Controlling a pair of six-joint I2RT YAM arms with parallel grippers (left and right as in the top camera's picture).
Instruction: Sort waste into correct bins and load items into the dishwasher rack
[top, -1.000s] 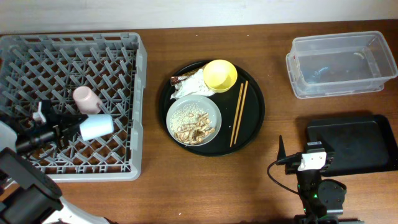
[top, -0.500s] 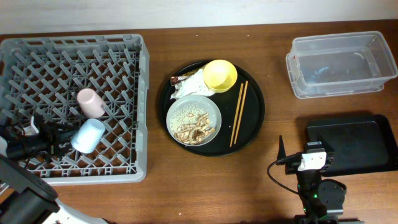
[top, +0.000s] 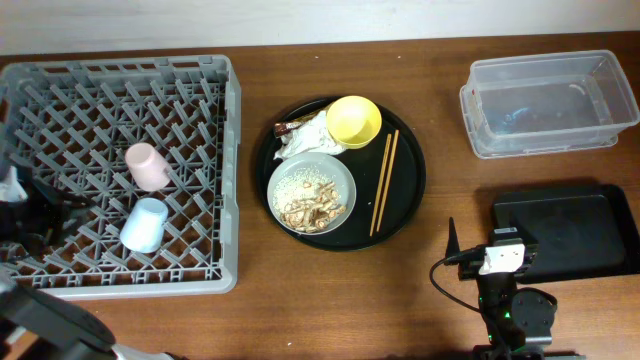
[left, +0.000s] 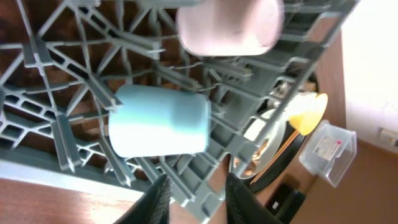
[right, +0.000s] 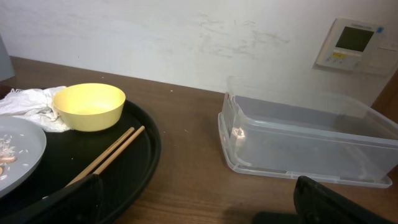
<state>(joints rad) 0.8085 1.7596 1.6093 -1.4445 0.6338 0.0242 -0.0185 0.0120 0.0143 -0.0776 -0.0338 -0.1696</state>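
The light blue cup (top: 143, 224) lies on its side in the grey dishwasher rack (top: 120, 80), next to the pink cup (top: 148, 165). My left gripper (top: 55, 200) is open and empty just left of the blue cup. In the left wrist view my left gripper's fingers (left: 198, 202) sit apart below the blue cup (left: 158, 121) and pink cup (left: 230, 25). The yellow bowl (top: 353, 121), napkin (top: 305, 138), brown wrapper (top: 289, 127), chopsticks (top: 385, 181) and grey-green dish (top: 311, 191) with rice and scraps sit on the round black tray (top: 412, 200). My right gripper (right: 199, 208) is open and empty.
The clear tub (top: 548, 103) stands at the back right, and the shallow black tray (top: 570, 230) lies in front of it. The right arm (top: 497, 258) rests near the table's front edge, left of the black tray. Bare wood lies between the round tray and the tub.
My left gripper has let go of the light blue cup and drawn back to the left. The cup now lies lower and further left in the rack. The right arm has not moved.
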